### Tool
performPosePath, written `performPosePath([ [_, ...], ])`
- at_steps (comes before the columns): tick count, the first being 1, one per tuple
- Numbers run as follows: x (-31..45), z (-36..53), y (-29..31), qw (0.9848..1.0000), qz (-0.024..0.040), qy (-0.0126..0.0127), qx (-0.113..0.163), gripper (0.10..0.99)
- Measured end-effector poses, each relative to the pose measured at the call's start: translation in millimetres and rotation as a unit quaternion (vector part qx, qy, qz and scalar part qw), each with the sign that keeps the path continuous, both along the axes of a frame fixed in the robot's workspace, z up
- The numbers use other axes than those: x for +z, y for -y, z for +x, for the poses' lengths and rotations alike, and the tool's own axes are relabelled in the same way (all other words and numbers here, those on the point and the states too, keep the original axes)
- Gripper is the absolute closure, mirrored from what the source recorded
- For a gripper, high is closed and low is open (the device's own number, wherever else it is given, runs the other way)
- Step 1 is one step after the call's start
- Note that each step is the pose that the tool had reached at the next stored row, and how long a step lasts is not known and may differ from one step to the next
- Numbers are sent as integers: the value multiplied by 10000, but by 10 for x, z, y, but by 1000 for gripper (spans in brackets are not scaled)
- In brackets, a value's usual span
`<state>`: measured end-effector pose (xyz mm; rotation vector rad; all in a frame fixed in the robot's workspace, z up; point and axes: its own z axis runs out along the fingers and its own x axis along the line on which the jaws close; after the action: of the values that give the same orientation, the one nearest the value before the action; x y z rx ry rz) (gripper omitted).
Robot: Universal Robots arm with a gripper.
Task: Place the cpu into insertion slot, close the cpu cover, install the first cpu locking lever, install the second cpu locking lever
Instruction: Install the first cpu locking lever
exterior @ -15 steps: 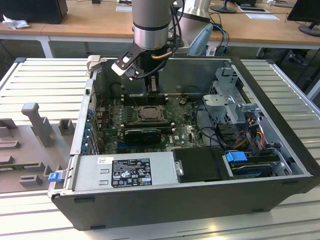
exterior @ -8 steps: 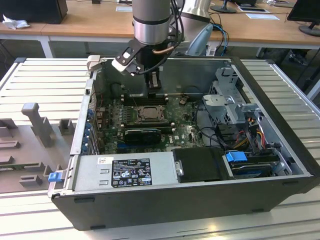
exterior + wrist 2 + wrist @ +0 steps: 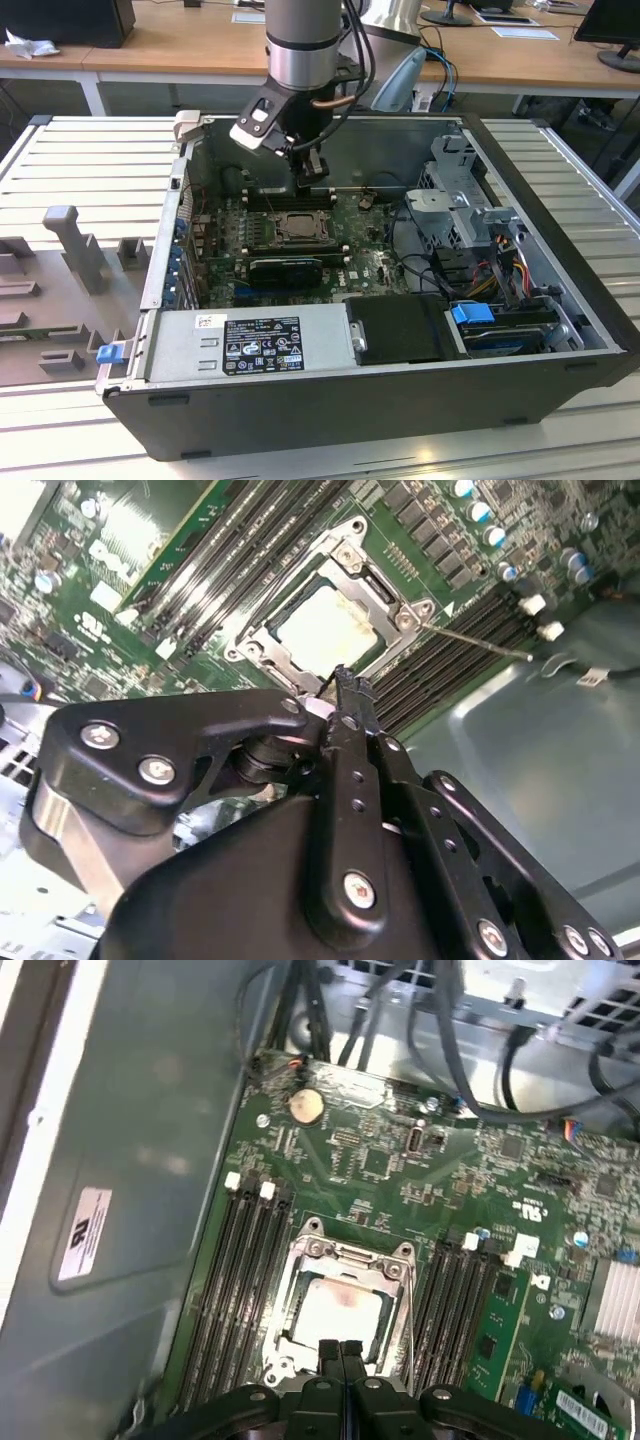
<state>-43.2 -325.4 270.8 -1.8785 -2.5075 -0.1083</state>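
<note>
The cpu (image 3: 335, 1310) is a pale square chip lying in the insertion slot (image 3: 300, 228) on the green board; it also shows in the second wrist view (image 3: 325, 630). The silvery cpu cover (image 3: 352, 1256) lies flat around it, its cut-out centre framing the chip. A thin metal locking lever (image 3: 478, 642) sticks out from one socket corner over the memory slots. My gripper (image 3: 340, 1352) hangs just above the socket's edge, fingers pressed together with nothing seen between them. It also appears in the exterior view (image 3: 312, 178) and the second wrist view (image 3: 345, 676).
Long black memory slots (image 3: 245, 1260) flank the socket on both sides. The open computer case (image 3: 330, 400) has a power supply (image 3: 260, 345) at the front and a drive cage with cables (image 3: 470, 215) on the exterior view's right. A coin battery (image 3: 306, 1106) sits beyond the socket.
</note>
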Motion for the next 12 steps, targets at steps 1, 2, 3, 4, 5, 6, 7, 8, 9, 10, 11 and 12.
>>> performPosePath([
  [1, 0, 0, 0, 10000, 0, 0, 96, 980],
  [2, 0, 0, 0, 9999, 0, 0, 149, 980],
  [3, -1, 0, 0, 9998, 1, 0, 209, 980],
  [4, -1, 0, 0, 9997, 1, 0, 248, 980],
  [5, 0, 0, 0, 9996, 0, 0, 294, 980],
  [6, 0, 0, 0, 9995, 0, 0, 328, 980],
  [7, 0, 0, 0, 9993, 0, 0, 379, 980],
  [8, -1, 0, 0, 9991, 0, 0, 415, 980],
  [9, 0, 0, 0, 9989, 0, 0, 475, 980],
  [10, 0, 0, 0, 9984, 0, 1, 557, 980],
  [11, 0, 0, 0, 9982, 0, 0, 595, 980],
  [12, 0, 0, 0, 9981, 0, 0, 619, 980],
])
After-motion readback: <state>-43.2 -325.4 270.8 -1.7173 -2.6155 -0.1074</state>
